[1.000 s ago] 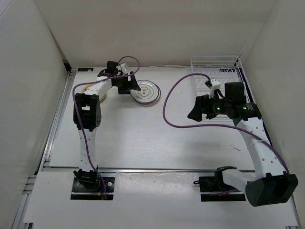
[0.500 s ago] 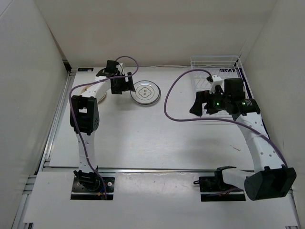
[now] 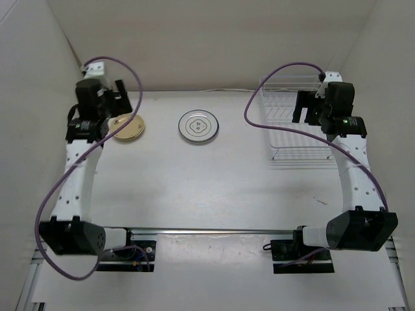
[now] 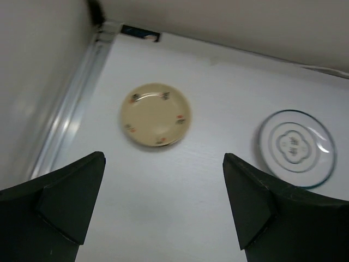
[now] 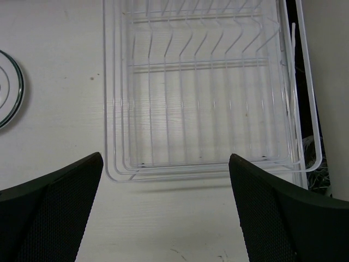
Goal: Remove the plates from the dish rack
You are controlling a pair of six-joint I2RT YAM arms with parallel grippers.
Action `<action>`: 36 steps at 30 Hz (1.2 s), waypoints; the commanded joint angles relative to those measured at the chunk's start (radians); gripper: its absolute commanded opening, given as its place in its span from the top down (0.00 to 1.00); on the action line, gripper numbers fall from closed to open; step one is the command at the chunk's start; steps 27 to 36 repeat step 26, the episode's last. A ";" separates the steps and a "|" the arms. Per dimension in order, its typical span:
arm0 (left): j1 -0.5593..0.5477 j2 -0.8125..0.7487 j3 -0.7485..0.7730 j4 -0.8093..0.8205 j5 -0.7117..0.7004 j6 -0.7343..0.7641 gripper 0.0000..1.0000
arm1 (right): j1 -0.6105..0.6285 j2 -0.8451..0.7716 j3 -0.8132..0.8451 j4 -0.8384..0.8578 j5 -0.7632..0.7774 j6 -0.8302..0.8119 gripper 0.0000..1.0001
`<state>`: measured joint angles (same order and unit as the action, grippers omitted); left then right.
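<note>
A small cream plate [image 3: 128,127] lies at the far left of the table; whether others are stacked under it I cannot tell. It also shows in the left wrist view [image 4: 156,115]. The larger white plate [image 3: 198,125] lies grey rings up at the back middle, also in the left wrist view [image 4: 296,148]. The white wire dish rack [image 3: 295,123] stands at the back right and holds no plates in the right wrist view [image 5: 202,93]. My left gripper [image 3: 118,92] is open and empty, high over the cream plate. My right gripper [image 3: 305,107] is open and empty, above the rack.
White walls close in the table on the left, back and right. A metal rail [image 4: 71,114] runs along the left edge. The white plate's rim [image 5: 8,90] shows left of the rack. Purple cables arc over both arms.
The left gripper has left the white plate and swung up and left over the cream plate. The right gripper has risen and moved back over the rack.
</note>
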<state>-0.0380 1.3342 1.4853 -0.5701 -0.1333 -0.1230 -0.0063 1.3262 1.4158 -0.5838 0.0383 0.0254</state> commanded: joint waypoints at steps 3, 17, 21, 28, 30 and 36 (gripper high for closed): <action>0.159 -0.214 -0.238 -0.050 0.007 0.036 0.00 | -0.001 -0.060 -0.016 0.010 0.051 -0.033 0.01; 0.303 -0.558 -0.571 -0.059 0.066 0.053 0.00 | -0.001 -0.441 -0.391 -0.034 -0.043 -0.053 0.01; 0.322 -0.567 -0.580 -0.068 0.087 0.052 0.00 | -0.001 -0.508 -0.416 -0.071 -0.052 -0.053 0.01; 0.331 -0.589 -0.580 -0.068 0.087 0.052 0.00 | -0.001 -0.590 -0.475 -0.091 -0.043 -0.041 0.01; 0.331 -0.589 -0.580 -0.068 0.087 0.052 0.00 | -0.001 -0.590 -0.475 -0.091 -0.043 -0.041 0.01; 0.331 -0.589 -0.580 -0.068 0.087 0.052 0.00 | -0.001 -0.590 -0.475 -0.091 -0.043 -0.041 0.01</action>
